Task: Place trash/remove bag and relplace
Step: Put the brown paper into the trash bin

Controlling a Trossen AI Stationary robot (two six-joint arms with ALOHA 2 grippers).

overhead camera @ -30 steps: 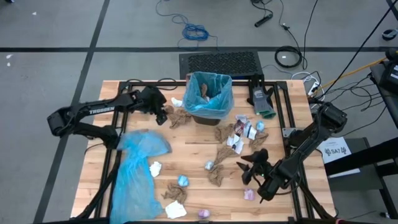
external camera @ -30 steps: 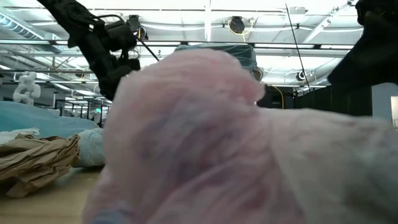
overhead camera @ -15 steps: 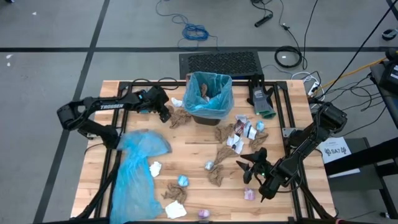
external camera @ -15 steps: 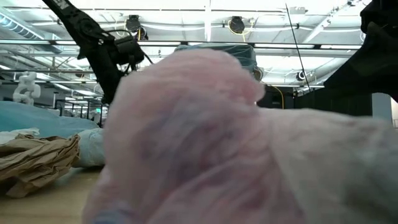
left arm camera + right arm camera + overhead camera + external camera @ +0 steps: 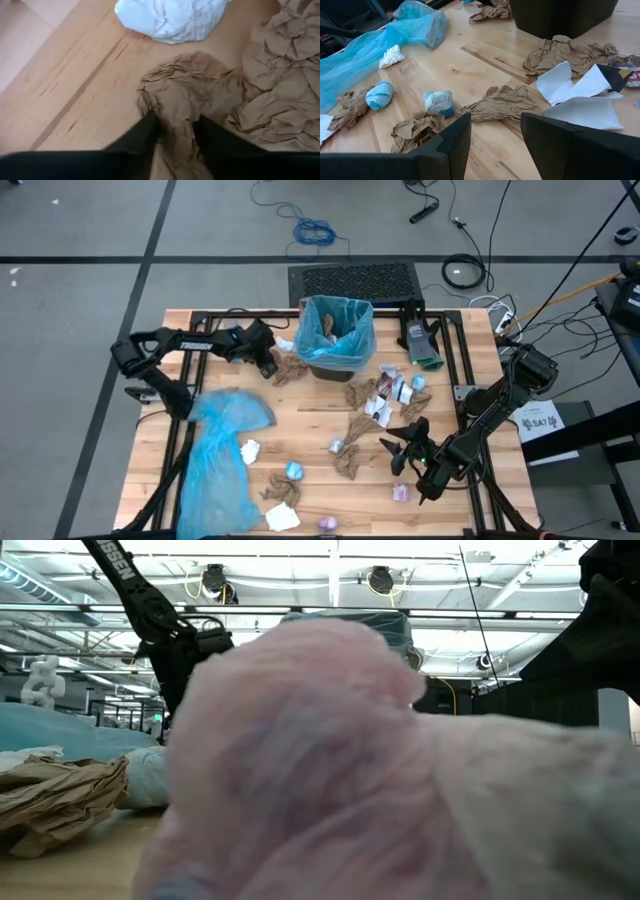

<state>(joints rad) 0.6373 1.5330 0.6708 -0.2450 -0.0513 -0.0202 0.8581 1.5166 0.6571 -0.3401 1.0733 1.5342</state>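
The bin (image 5: 336, 338), lined with a blue bag (image 5: 345, 315), holds brown paper. Left end effector (image 5: 175, 131) clamps a brown wad (image 5: 192, 97) beside it; right end effector (image 5: 495, 131) hangs apart over the tabletop (image 5: 300, 430).

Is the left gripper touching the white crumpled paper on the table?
No, the left gripper has its fingers around a brown paper wad, while the white crumpled paper lies apart, farther ahead.

A wooden table (image 5: 310, 425) carries a bin (image 5: 335, 335) lined in blue at the far middle. A blue bag (image 5: 215, 455) sprawls at the left. Brown wads (image 5: 352, 460), white scraps (image 5: 283, 517) and pink bits (image 5: 401, 493) lie scattered across the middle and near edge.
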